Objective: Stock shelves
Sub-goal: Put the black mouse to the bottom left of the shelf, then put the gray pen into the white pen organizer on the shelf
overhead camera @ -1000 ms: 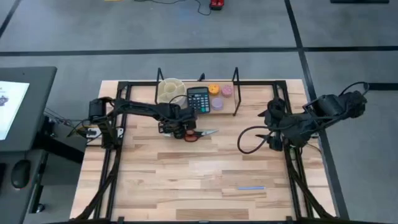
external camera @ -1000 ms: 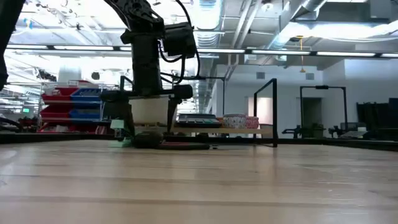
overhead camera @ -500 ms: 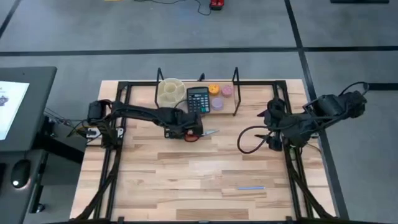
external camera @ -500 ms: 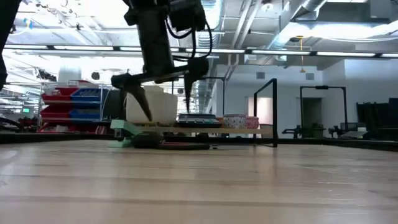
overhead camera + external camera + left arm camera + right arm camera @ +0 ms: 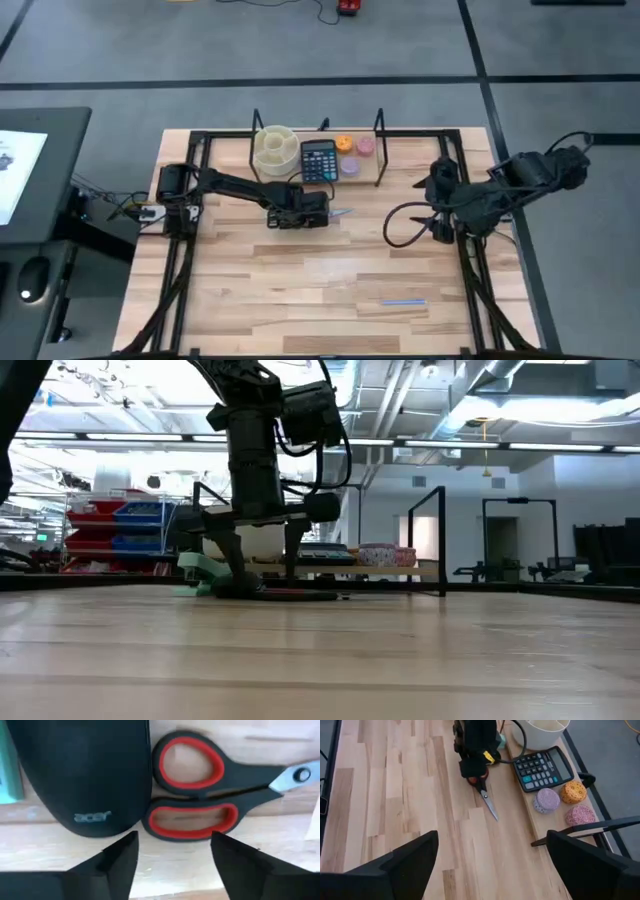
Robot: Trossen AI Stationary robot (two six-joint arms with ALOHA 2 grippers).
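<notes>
Hovering open over scissors (image 5: 200, 795), left end effector (image 5: 172, 857) sits before shelves (image 5: 318, 160).

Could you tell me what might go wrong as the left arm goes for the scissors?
The scissors lie touching a black Acer mouse, so the open left pincer may catch or push the mouse. The scissors lie flat on the table, so the fingers may slip off the handles. The shelf already holds a calculator and a round organiser, leaving little room.

Overhead; table-level; two wrist close-ups
</notes>
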